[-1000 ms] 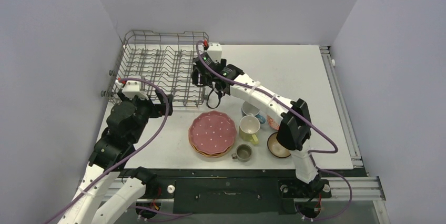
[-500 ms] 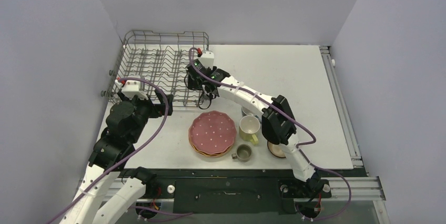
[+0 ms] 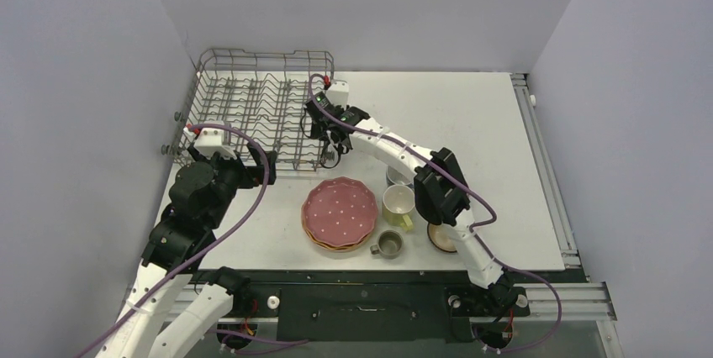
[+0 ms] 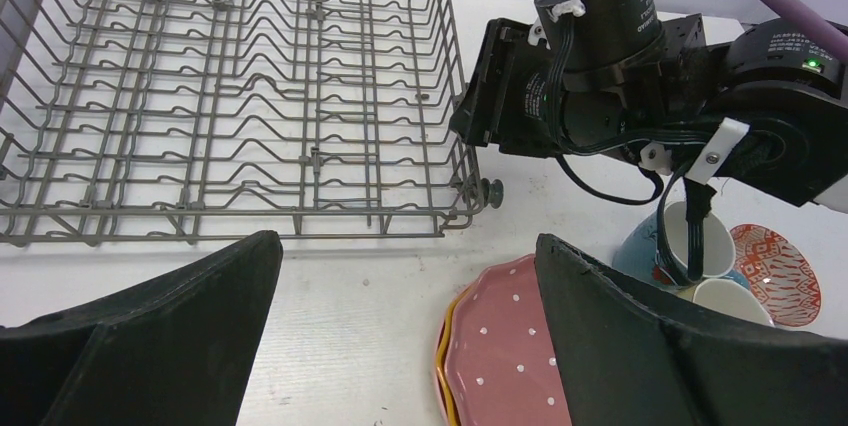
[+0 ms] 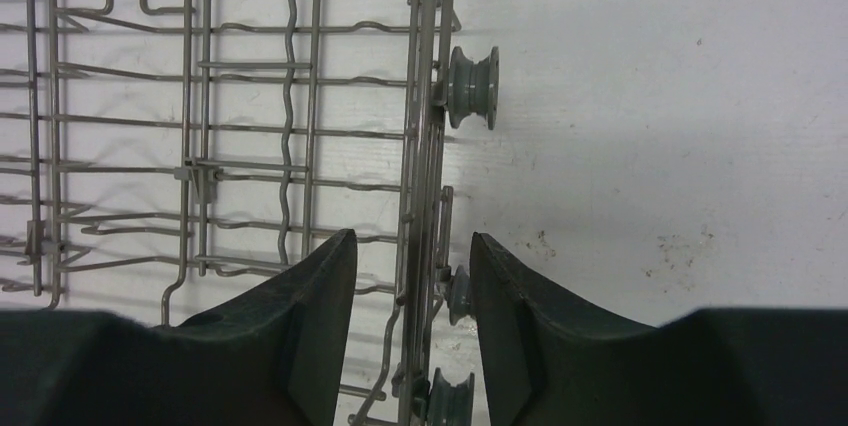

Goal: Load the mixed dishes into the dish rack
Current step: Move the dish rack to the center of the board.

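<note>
As your right gripper (image 5: 412, 241) straddles the side wall of the dish rack (image 5: 425, 66), the jaws stand apart, not yet clamping it.

Top view: the right arm (image 3: 437, 190) covers most of the brown bowl (image 3: 441, 241) and blue mug (image 3: 394, 177); only rims of lower plates (image 3: 336, 248) show under the pink plate (image 3: 340, 209). Right wrist view: the rack (image 5: 300, 126) runs off the left edge.

dish rack (image 3: 256, 118) at far left of table (image 3: 471, 114), stacked plates (image 3: 340, 211) before it, mugs (image 3: 399, 204) right of plates
</note>
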`<state>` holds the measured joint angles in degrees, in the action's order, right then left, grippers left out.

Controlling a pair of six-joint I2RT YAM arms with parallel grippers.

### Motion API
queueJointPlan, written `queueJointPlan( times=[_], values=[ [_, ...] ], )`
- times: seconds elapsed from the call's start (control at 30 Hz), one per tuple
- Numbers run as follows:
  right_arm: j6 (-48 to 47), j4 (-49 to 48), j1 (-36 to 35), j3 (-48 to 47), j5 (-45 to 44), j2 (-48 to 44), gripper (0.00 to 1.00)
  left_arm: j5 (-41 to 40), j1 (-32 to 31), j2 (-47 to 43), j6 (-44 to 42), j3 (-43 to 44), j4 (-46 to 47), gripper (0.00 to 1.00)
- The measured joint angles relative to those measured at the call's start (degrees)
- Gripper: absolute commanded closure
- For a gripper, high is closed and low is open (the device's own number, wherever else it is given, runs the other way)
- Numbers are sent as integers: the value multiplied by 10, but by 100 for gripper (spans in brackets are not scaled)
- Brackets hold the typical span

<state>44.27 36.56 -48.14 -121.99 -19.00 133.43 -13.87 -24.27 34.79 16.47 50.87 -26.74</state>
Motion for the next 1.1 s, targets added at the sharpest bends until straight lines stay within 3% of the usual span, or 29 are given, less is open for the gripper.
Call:
queueJointPlan(
  times=[0.43, 0.63, 0.83, 1.1],
  values=[
    [0, 1, 9, -20, 4, 30, 69, 5, 12, 3, 1, 0, 0, 4],
    [0, 0, 9, -22, 4, 31, 81, 6, 12, 3, 5, 0, 0, 4],
    [0, -2, 11, -23, 4, 31, 100, 6, 12, 3, 5, 0, 0, 4],
    [-3, -8, 23, -22, 12, 31, 100, 7, 15, 4, 5, 0, 0, 4]
  ],
)
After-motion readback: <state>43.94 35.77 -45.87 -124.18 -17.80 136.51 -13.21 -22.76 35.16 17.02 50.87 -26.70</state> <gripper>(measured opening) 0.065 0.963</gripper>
